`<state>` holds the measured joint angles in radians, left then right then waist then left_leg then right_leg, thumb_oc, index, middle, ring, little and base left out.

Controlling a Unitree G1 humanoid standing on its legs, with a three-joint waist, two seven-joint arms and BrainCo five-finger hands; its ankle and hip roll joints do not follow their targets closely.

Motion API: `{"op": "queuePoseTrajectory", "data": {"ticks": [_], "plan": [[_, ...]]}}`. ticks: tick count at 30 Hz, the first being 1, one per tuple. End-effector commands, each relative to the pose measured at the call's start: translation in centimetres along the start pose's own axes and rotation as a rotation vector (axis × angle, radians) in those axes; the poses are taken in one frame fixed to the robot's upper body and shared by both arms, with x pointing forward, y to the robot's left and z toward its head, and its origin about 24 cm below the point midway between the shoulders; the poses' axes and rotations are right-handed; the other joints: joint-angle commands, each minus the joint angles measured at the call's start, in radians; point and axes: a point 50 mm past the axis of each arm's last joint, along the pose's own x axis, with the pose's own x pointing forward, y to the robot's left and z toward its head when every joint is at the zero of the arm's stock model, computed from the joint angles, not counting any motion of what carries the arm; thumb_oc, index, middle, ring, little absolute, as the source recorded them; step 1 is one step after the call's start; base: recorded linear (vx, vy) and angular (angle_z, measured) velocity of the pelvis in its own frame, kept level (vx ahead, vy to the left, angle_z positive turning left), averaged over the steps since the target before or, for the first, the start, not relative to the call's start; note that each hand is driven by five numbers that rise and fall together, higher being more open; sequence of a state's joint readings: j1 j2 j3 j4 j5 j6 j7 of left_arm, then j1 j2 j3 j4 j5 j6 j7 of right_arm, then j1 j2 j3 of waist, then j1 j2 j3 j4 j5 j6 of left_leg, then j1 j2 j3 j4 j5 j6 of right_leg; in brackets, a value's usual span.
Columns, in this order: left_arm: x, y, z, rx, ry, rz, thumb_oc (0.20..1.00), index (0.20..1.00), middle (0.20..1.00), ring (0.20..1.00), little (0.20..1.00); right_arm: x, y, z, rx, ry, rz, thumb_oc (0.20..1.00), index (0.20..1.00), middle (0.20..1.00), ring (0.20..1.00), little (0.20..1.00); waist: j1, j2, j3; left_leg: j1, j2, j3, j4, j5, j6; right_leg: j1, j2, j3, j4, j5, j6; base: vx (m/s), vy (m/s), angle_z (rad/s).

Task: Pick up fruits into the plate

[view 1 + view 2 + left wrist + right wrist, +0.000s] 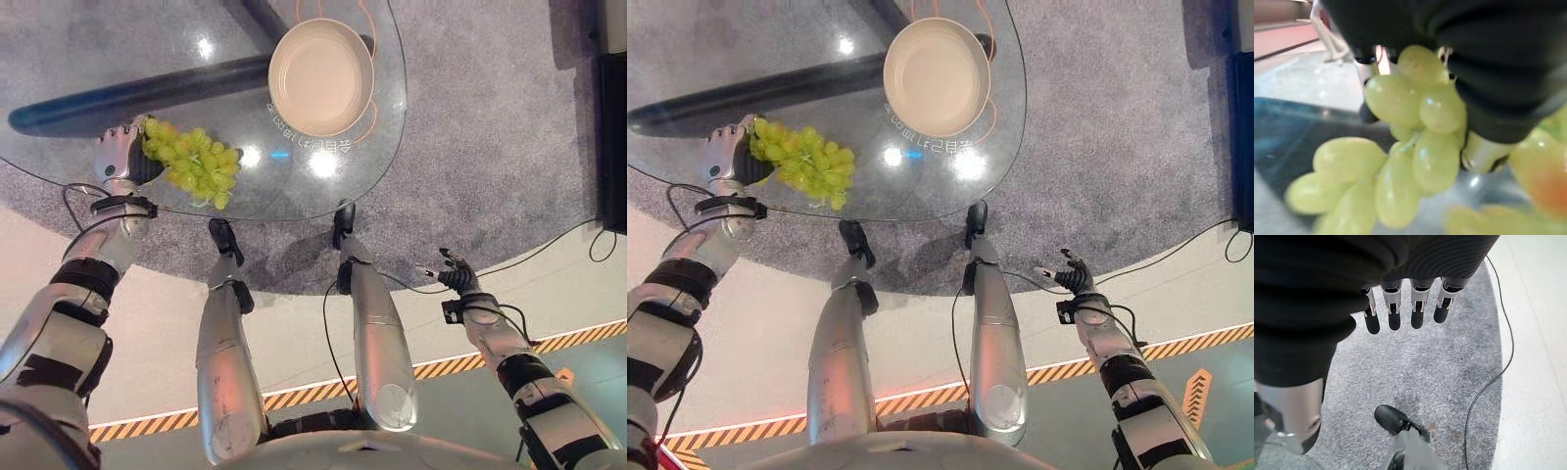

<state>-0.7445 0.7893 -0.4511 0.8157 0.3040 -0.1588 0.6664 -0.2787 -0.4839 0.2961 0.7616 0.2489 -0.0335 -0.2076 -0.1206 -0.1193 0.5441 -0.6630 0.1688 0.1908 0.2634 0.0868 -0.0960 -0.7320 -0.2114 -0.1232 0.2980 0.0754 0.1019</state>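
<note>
The left robot hand (125,155) is curled round the stem end of the green grape bunch (196,163), the grapes trailing across the glass bench (118,59) beside it. Further along the bench sits the cream plate (321,76), well apart. The right robot hand (454,275) hangs off the bench over the grey carpet (490,147), fingers loosely spread, holding nothing.

Round clear glass tabletop (88,78): smooth, highly reflective. Cream round plate (321,76): smooth, matt-satin finish. Green grape bunch (194,163): glossy, smooth skins. Grey carpet floor (490,127): rough, matt pile.
</note>
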Motion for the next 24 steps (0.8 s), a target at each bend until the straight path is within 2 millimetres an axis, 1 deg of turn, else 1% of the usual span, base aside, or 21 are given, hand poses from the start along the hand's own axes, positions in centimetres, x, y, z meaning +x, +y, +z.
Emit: {"op": "queuePoseTrajectory", "data": {"ticks": [1,3,4,8,12,14,18,21,24], "plan": [[0.2,1.4,1.2,-0.238,0.002,0.172,0.2,0.2,0.2,0.2,0.2,-1.7,-0.5,-3.0,-0.036,0.067,-0.021,1.0,1.0,1.0,1.0,1.0,0.003,0.057,-0.024,-0.006,-0.103,0.028,0.037,-0.114,0.027,0.039,0.082,-0.059,-0.026,-0.037,0.0,0.01,-0.035,0.02],[0.1,1.4,1.8,-0.268,-0.016,0.187,0.2,0.2,0.2,0.2,0.2,-1.7,-0.3,-2.9,-0.035,0.065,-0.019,1.0,1.0,1.0,1.0,1.0,0.005,0.057,-0.024,-0.002,-0.103,0.027,0.038,-0.115,0.028,0.044,0.08,-0.06,-0.026,-0.038,-0.001,0.01,-0.015,0.0],[0.1,1.3,2.6,-0.31,-0.032,0.196,0.2,0.2,0.2,0.2,0.2,-1.7,-0.1,-2.9,-0.031,0.067,-0.016,1.0,1.0,1.0,1.0,1.0,0.009,0.057,-0.024,0.008,-0.103,0.025,0.037,-0.117,0.029,0.054,0.078,-0.063,-0.026,-0.04,-0.001,0.0,0.0,0.0],[0.1,1.7,3.9,-0.408,-0.065,0.23,0.2,0.2,0.2,0.2,0.2,-1.7,0.3,-2.8,-0.028,0.063,-0.018,1.0,1.0,1.0,1.0,1.0,0.013,0.056,-0.024,0.028,-0.101,0.024,0.035,-0.12,0.03,0.077,0.076,-0.065,-0.026,-0.046,-0.002,0.02,-0.021,0.04],[0.3,2.6,4.9,-0.486,-0.11,0.263,0.2,0.2,0.2,0.2,0.2,-1.9,0.3,-2.6,-0.017,0.036,-0.022,1.0,1.0,1.0,1.0,1.0,0.012,0.056,-0.024,0.049,-0.102,0.026,0.031,-0.122,0.032,0.097,0.076,-0.065,-0.028,-0.05,-0.004,0.0,0.0,0.0],[0.4,3.0,5.6,-0.515,-0.143,0.276,0.2,0.2,0.2,0.2,0.2,-1.9,0.3,-2.1,-0.012,-0.001,-0.027,1.0,1.0,1.0,1.0,1.0,0.011,0.059,-0.024,0.059,-0.103,0.026,0.031,-0.124,0.033,0.105,0.075,-0.064,-0.025,-0.055,-0.005,0.0,0.0,0.0],[0.2,3.4,6.7,-0.535,-0.199,0.262,0.2,0.2,0.2,0.2,0.2,-2.3,0.6,0.0,-0.047,-0.135,-0.031,1.0,1.0,1.0,1.0,1.0,0.011,0.063,-0.024,0.116,-0.103,0.028,0.02,-0.128,0.033,0.158,0.071,-0.068,-0.025,-0.071,-0.003,0.0,0.0,0.0],[-0.3,3.4,7.1,-0.494,-0.252,0.208,0.2,0.2,0.2,0.2,0.2,-2.7,0.4,2.6,-0.092,-0.289,-0.029,1.0,1.0,1.0,1.0,1.0,0.014,0.064,-0.024,0.188,-0.098,0.031,0.006,-0.129,0.031,0.231,0.064,-0.077,-0.03,-0.084,0.001,0.0,0.0,0.0],[-0.6,3.5,7.0,-0.448,-0.284,0.163,0.2,0.2,0.2,0.2,0.2,-3.1,-0.1,5.2,-0.152,-0.431,-0.03,1.0,1.0,1.0,1.0,1.0,0.02,0.068,-0.024,0.269,-0.093,0.033,-0.017,-0.129,0.027,0.311,0.053,-0.08,-0.048,-0.089,0.01,0.01,0.003,0.03]]}}
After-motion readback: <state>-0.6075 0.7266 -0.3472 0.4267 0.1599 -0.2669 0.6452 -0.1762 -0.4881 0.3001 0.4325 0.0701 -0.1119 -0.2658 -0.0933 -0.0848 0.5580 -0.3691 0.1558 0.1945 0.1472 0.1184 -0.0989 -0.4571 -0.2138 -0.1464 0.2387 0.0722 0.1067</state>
